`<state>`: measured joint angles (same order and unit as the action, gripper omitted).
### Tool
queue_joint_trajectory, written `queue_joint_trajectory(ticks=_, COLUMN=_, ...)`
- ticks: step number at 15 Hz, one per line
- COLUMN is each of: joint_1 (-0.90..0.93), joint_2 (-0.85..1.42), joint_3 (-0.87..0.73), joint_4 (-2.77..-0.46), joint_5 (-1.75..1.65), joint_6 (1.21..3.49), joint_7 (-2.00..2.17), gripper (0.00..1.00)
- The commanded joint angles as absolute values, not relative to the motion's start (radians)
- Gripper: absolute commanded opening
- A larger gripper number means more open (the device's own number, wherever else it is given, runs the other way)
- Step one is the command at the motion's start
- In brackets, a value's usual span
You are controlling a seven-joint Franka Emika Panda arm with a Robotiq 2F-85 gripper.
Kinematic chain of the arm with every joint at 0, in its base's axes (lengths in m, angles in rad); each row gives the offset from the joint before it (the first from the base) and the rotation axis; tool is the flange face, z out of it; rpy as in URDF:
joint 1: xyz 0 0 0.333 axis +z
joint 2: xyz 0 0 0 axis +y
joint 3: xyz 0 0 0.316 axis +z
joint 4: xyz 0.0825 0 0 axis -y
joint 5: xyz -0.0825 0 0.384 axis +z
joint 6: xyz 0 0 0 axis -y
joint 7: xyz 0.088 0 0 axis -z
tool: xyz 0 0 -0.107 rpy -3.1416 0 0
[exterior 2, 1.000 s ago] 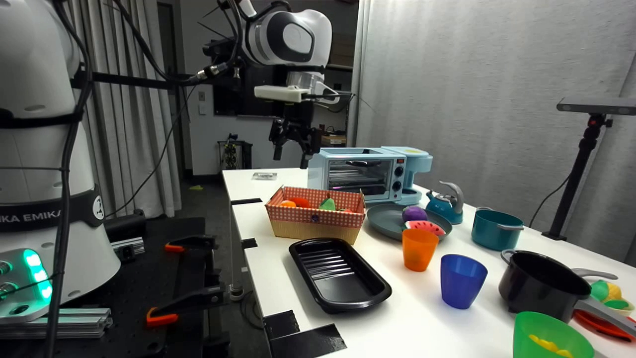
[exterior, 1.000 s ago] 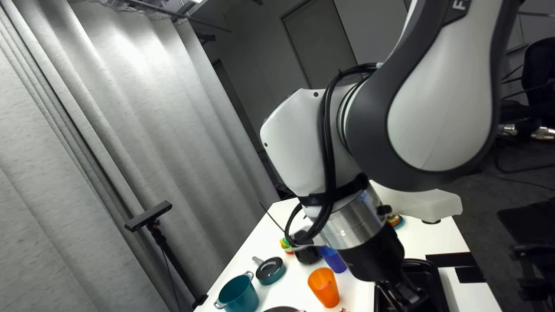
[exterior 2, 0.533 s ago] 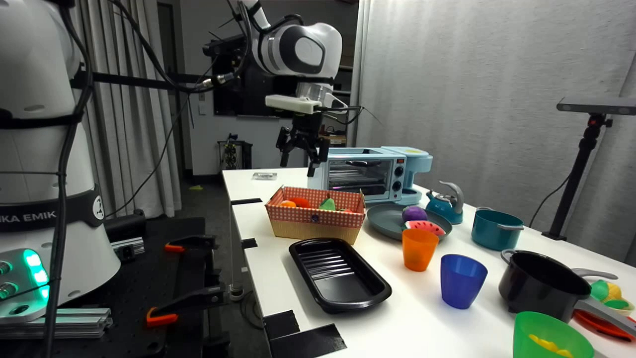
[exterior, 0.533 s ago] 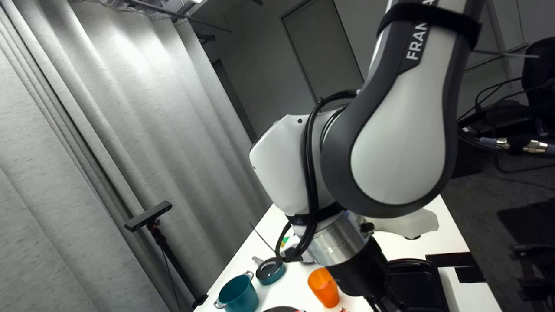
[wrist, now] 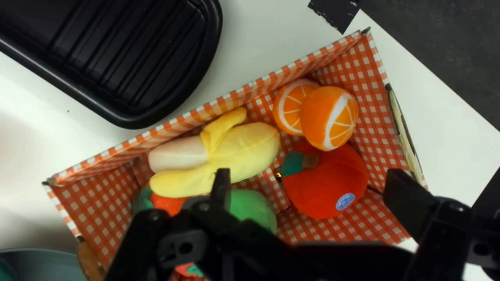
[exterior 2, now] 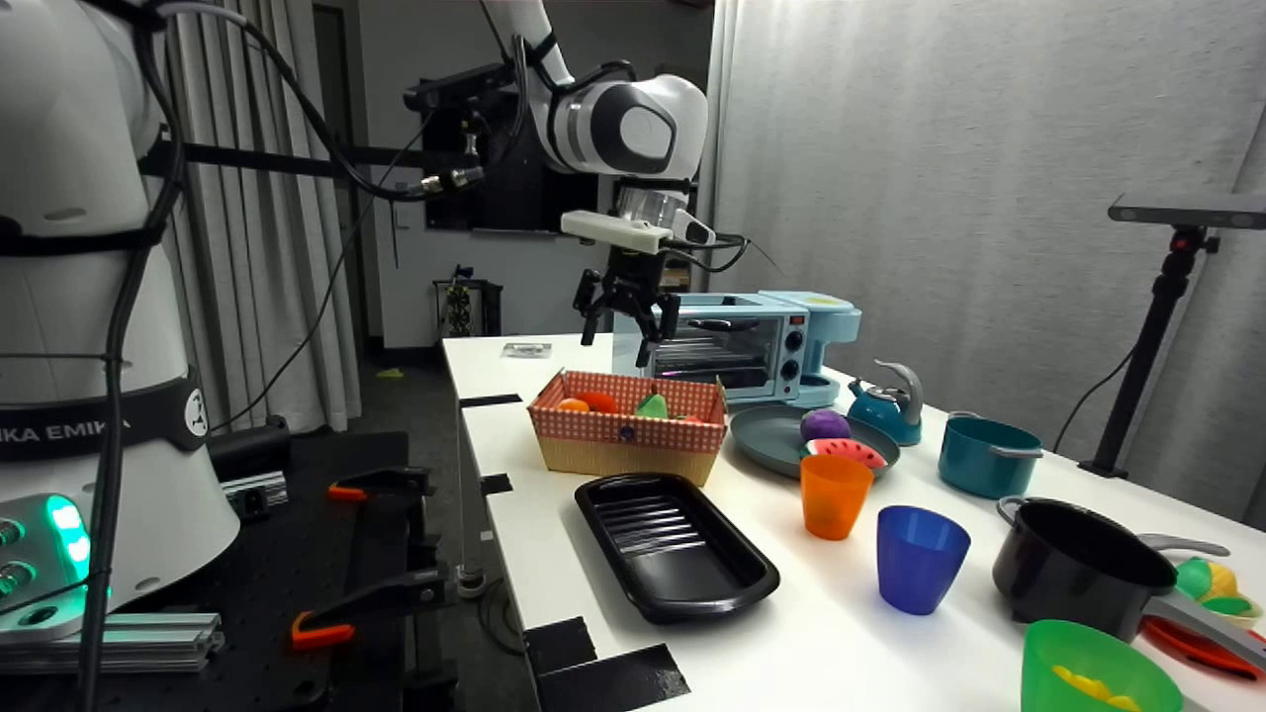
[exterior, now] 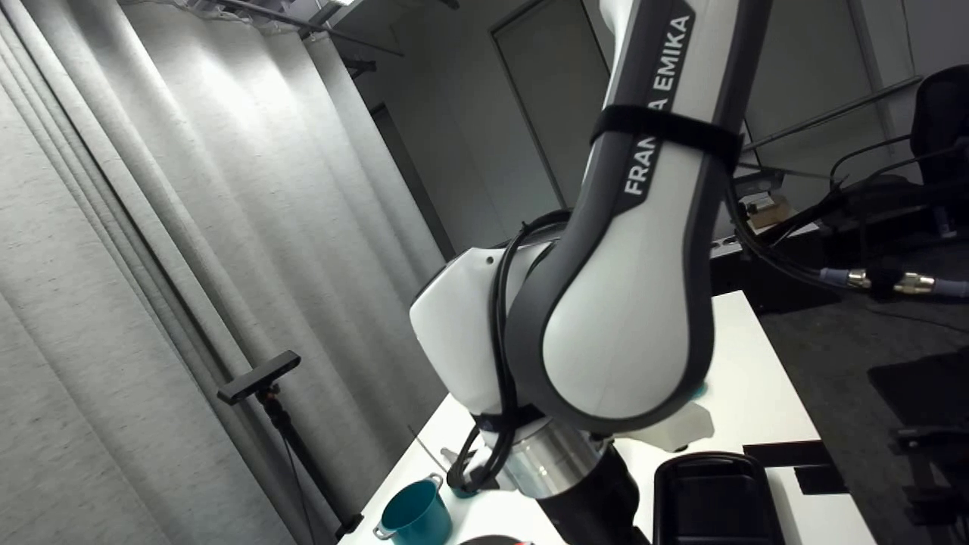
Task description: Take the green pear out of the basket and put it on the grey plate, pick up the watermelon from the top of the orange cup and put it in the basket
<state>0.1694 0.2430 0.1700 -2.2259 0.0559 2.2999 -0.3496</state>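
1. Arm [exterior 2: 643, 127] and hand [exterior 2: 618, 348] have come lower since the earlier frame; nothing on the desk [exterior 2: 831, 633] has shifted.
2. Spread wide and gripping nothing, the hand hangs above the gingham basket [exterior 2: 633, 457].
3. Below it, the green pear [wrist: 252, 208] lies inside the basket, partly hidden by the hand in the wrist view.
4. Farther off sits the grey plate [exterior 2: 767, 433]; the watermelon slice [exterior 2: 846, 452] apparently rests on it, behind the orange cup [exterior 2: 834, 499] rather than on top.
5. Neither transfer looks done: pear to plate and watermelon to basket both remain.
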Motion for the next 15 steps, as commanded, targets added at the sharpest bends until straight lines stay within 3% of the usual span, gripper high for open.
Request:
queue_joint_trajectory(ticks=1, joint_1=0.158, joint_2=0.335, joint_3=0.186, joint_4=-2.146, joint_5=0.027, joint_6=2.326, joint_7=-0.386, gripper=1.0)
queue_joint_trajectory(ticks=15, joint_1=0.148, joint_2=0.532, joint_3=0.19, joint_4=-1.968, joint_5=-0.037, joint_6=2.394, joint_7=-0.413, gripper=1.0)
